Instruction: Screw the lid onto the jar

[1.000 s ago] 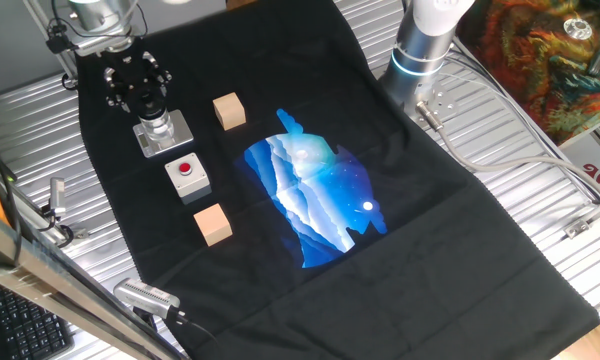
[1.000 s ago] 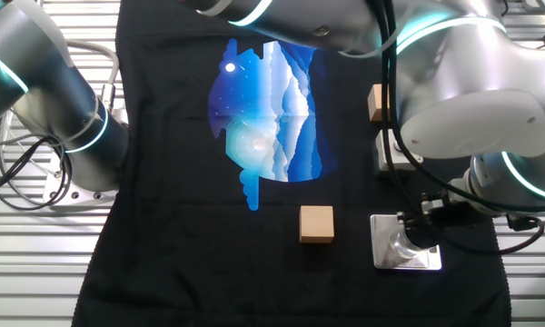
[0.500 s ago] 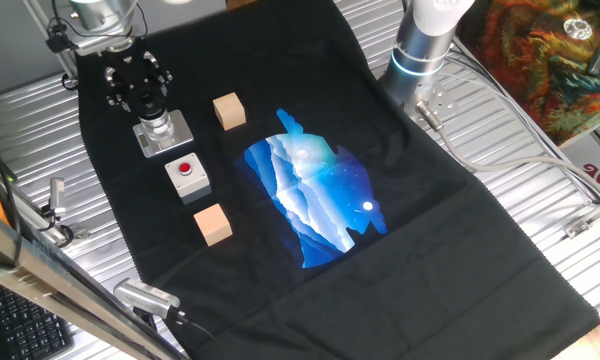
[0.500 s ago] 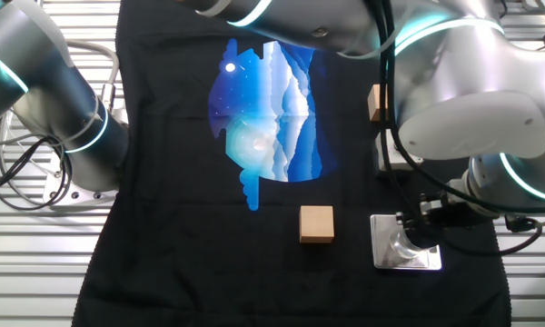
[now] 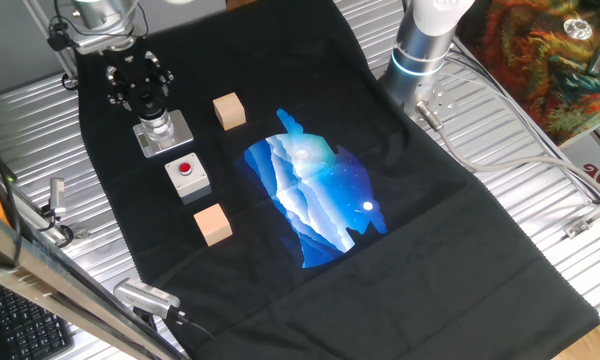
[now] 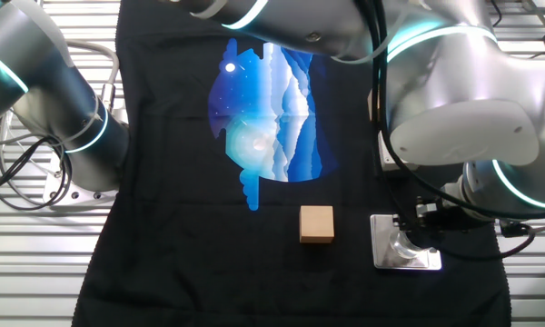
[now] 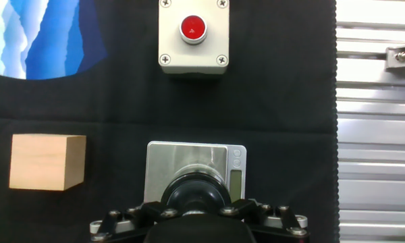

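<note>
I see the tool (image 5: 143, 88) at the upper left of one fixed view, clamped around the lid (image 7: 196, 194), which sits on top of the jar (image 5: 157, 124). The jar stands on a small digital scale (image 7: 163, 158) on the black cloth (image 5: 430, 230) covering the table. Just beside it are the red-button box (image 7: 193, 36) and a wooden cube (image 7: 47, 161).
</note>
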You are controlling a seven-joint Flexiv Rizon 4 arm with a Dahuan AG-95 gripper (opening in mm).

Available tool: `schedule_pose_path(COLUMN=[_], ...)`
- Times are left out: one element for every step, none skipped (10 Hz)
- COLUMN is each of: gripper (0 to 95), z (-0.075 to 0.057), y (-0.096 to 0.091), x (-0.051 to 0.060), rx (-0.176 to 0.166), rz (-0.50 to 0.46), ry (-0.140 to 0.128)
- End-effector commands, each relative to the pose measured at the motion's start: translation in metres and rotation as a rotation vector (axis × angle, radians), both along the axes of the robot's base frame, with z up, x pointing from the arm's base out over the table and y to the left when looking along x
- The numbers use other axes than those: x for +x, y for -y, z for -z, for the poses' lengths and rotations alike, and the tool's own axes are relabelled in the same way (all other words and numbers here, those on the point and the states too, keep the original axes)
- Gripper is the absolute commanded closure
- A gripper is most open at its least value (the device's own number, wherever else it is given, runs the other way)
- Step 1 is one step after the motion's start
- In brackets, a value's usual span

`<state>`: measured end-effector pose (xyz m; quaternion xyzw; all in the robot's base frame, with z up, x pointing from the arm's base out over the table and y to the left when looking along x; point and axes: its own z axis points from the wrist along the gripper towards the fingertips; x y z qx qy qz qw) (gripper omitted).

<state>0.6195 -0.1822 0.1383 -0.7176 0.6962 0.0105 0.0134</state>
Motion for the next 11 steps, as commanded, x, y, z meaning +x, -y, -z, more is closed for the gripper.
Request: schedule_pose_path(gripper=[19.0, 19.0, 19.0, 19.0, 19.0, 19.0, 19.0, 19.0, 19.0, 19.0, 19.0], z=[0.0015, 0.0028, 0.004, 0.0046, 0.0054, 0.0054, 0.0059, 0.0059, 0.0065, 0.007, 0.0075], y=[-0.0014, -0.0021, -0.0024, -0.0024, -0.0022, -0.0023, -0.0021, -0.0021, -0.002, -0.0019, -0.0018], x=[0.0016, 0.0021, 0.0026, 0.0027, 0.0029, 0.0029, 0.003, 0.003, 0.0031, 0.0032, 0.0033], rx=[-0.002, -0.003, -0.003, -0.003, -0.002, -0.003, -0.002, -0.002, -0.002, -0.001, -0.003], rz=[0.003, 0.007, 0.01, 0.012, 0.014, 0.014, 0.016, 0.018, 0.02, 0.021, 0.022], ry=[-0.001, -0.001, -0.001, -0.002, -0.003, -0.004, -0.004, -0.004, -0.003, -0.004, -0.004])
